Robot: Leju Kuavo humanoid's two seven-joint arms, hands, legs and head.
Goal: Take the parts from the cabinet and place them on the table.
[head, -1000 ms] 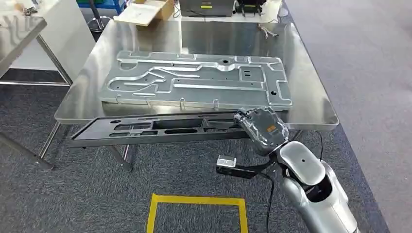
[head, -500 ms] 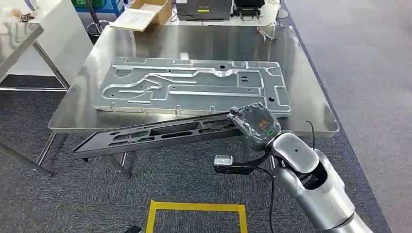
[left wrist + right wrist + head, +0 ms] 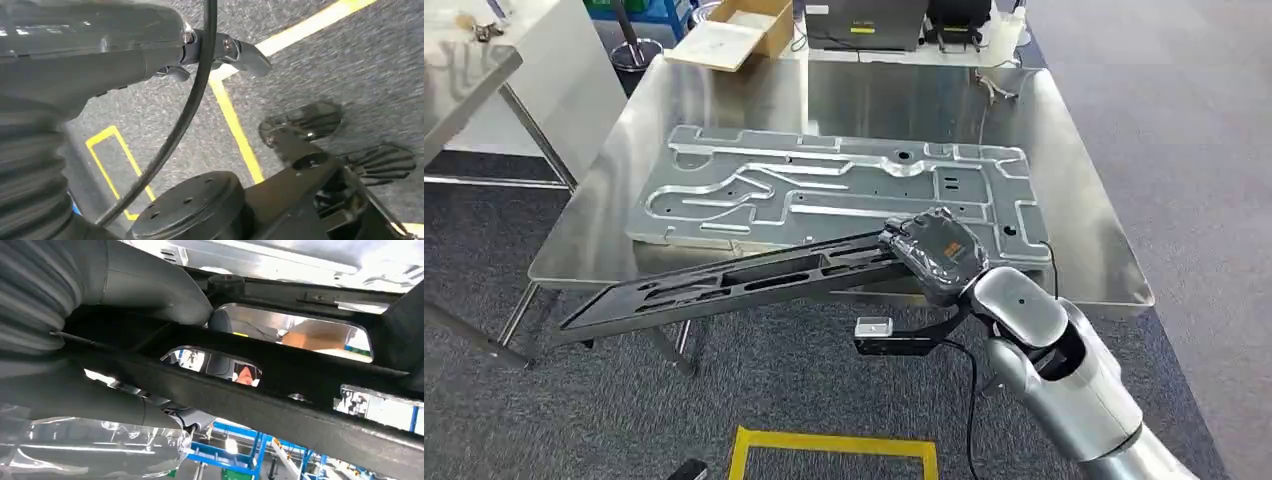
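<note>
My right hand (image 3: 936, 252) grips one end of a long black part (image 3: 724, 285) with several cut-outs. The part slants down to the left in front of the steel table (image 3: 1084, 210), its gripped end raised over the table's near edge and its far end hanging lower over the carpet. In the right wrist view the black part (image 3: 300, 390) runs across close to the camera, with my thumb (image 3: 150, 285) and fingers wrapped around it. A large silver machined plate (image 3: 844, 190) lies flat on the table. My left hand (image 3: 235, 50) hangs over the carpet, fingers open, holding nothing.
A cardboard box (image 3: 734, 30) and dark equipment (image 3: 864, 20) stand beyond the table's far edge. A second steel table (image 3: 464, 70) is at the left. Yellow floor tape (image 3: 834, 445) marks a square on the grey carpet in front of me.
The right hand has moved its end of the black part slightly, tilting the part more steeply. The camera has shifted slightly.
</note>
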